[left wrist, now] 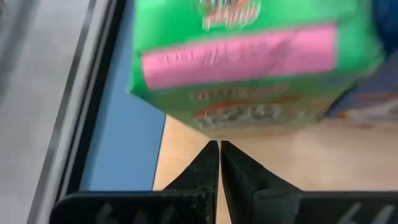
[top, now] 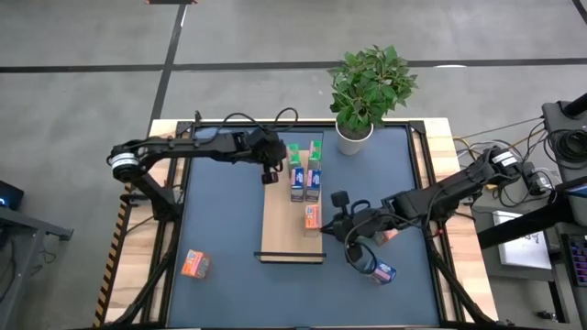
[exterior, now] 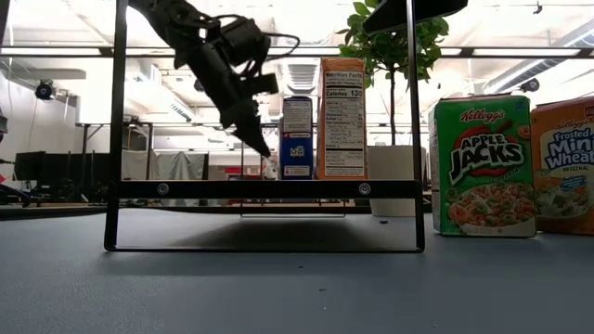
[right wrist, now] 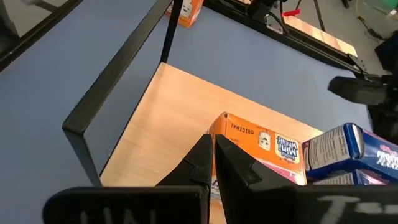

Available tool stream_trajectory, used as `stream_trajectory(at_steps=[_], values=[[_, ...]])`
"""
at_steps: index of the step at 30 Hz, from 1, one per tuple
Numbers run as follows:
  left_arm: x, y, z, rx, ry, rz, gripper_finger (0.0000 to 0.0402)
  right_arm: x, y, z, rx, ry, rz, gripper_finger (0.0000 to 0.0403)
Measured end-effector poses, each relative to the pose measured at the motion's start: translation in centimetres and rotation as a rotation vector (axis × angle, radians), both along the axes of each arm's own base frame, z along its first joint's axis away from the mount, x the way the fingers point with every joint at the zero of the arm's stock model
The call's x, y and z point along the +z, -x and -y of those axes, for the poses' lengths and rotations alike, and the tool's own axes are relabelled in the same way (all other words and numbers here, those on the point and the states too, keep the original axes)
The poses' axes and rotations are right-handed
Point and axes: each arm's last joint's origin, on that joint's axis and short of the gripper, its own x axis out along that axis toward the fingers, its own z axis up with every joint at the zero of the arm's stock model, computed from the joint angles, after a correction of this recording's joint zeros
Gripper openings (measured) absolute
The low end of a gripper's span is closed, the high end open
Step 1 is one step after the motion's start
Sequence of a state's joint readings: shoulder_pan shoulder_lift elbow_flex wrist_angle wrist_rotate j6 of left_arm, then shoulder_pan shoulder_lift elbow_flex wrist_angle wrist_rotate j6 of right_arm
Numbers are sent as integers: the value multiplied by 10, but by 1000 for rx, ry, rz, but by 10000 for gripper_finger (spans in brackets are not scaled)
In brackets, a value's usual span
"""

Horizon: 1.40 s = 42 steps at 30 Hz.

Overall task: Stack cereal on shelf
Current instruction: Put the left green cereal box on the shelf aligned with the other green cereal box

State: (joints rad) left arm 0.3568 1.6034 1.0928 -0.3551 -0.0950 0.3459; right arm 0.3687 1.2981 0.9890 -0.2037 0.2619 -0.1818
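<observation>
Left tool [top: 271, 177], pressed together and empty, hovers just beside the green box [top: 293, 152] on the shelf [top: 280, 229]. Right tool [top: 332, 216], likewise shut, nudges the orange box [top: 313, 216]. Roughly five boxes shelved; strays [top: 193, 264] remain on the counter [top: 220, 238].

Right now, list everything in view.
shelf: one, light wood, mid mat
green cereal: two, side by side, shelf's far end
blue cereal: two, mid shelf, next to the green
orange cereal: one, shelf's right edge
loose orange boxes: two, mat, near left and right
loose blue box: one, mat, near right
plant: one, green, white pot, far edge
mat: one, blue, tabletop
left gripper: one, dark, shut, at green cereal
right gripper: one, dark, shut, at orange cereal
</observation>
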Motion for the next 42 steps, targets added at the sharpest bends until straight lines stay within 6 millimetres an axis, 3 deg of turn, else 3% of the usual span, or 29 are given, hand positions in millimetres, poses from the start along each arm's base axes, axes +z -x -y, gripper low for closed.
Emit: stream_trajectory(at_steps=[14, 24, 32, 37, 42], values=[[-26, -15, -9, -15, -45, 23, 0, 0, 0, 0, 1, 2, 0, 9], [-16, -12, -7, 6, -16, 59, 0, 0, 0, 0, 11, 18, 1, 9], [25, 2, 4, 36, 14, 102, 0, 3, -1, 2, -80, 1, 38, 9], [60, 24, 31, 11, 20, 208, 0, 8, -7, 14, -241, -2, 107, 9], [82, 44, 64, -82, -3, 368, 0, 37, -21, 42, -344, -30, 113, 9]])
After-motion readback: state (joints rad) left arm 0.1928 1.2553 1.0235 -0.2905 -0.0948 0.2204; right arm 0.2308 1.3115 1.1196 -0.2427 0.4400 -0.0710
